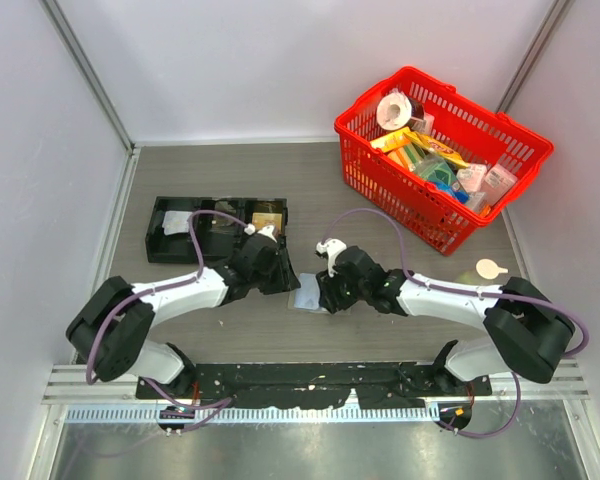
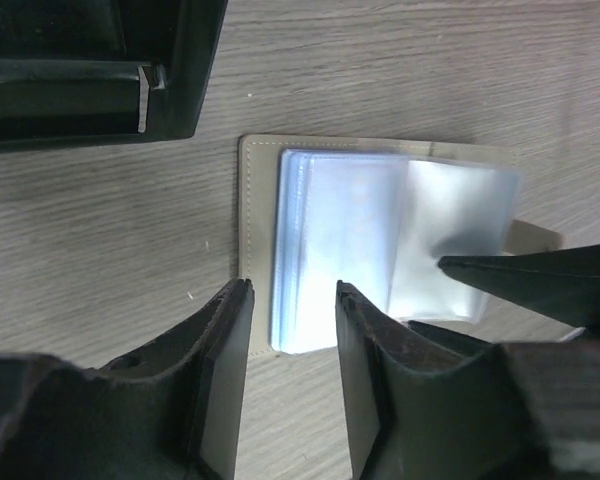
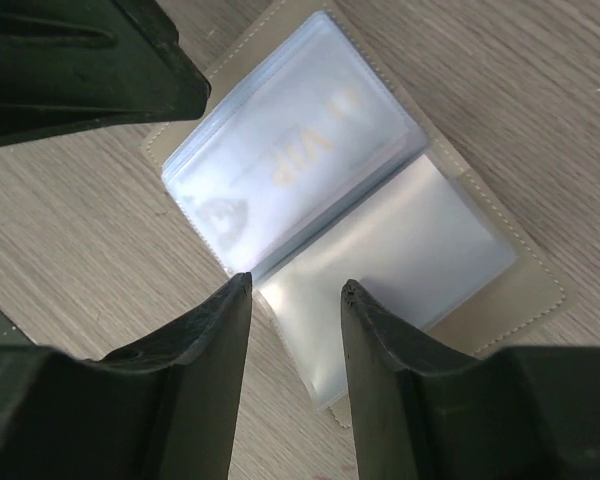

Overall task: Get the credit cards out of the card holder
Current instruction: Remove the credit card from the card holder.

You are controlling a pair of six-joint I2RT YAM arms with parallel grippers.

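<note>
Grey wood-grain table (image 1: 210, 175), white walls all round, and right in the middle, between the two arms, lies the card holder (image 1: 308, 298), spread open flat with its clear pockets facing up. The left claw (image 2: 290, 292) hangs over the near edge of the bluish panel, fingers parted, nothing gripped. The right claw (image 3: 295, 288) is likewise parted over the fold, holding nothing.

So where do we stand? The opening looks done; the pulling-out has not begun, I'd say. One card (image 3: 295, 165) shows through the bluish pocket, faint gold lettering on it, tucked fully in. No card lies loose on the table in any view.

Now the count. One card holder. One card I can be sure of, but the pockets are stacked, so how many more sit beneath I cannot tell. The other panel's pocket looks clear and may be empty. Two claws, one black tray (image 1: 165, 245) at the left, one red basket (image 1: 380, 178) at the far right, packed with goods.
</note>
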